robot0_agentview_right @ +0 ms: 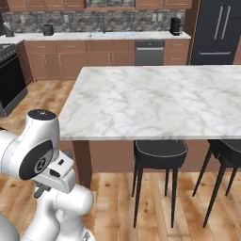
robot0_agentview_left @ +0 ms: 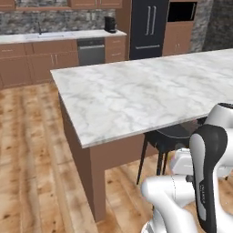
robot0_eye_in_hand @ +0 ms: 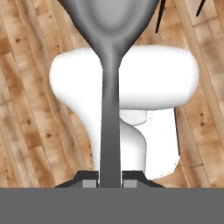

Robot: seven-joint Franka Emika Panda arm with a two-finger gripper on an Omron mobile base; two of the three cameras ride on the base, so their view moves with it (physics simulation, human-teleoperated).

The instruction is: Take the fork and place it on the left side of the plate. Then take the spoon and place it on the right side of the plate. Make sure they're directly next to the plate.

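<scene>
Fingers pinch the spoon by its handle, bowl pointing away, held low over the wood floor, off the marble surface. Spoon step appears underway; next likely means carrying it to the plate's right side.

No readable text anywhere in the kitchen.

The only lettering is a short row of faint pale marks down the dark cover of the robot arm, at the lower right of the left base view; they are too small and blurred to make out.
</scene>
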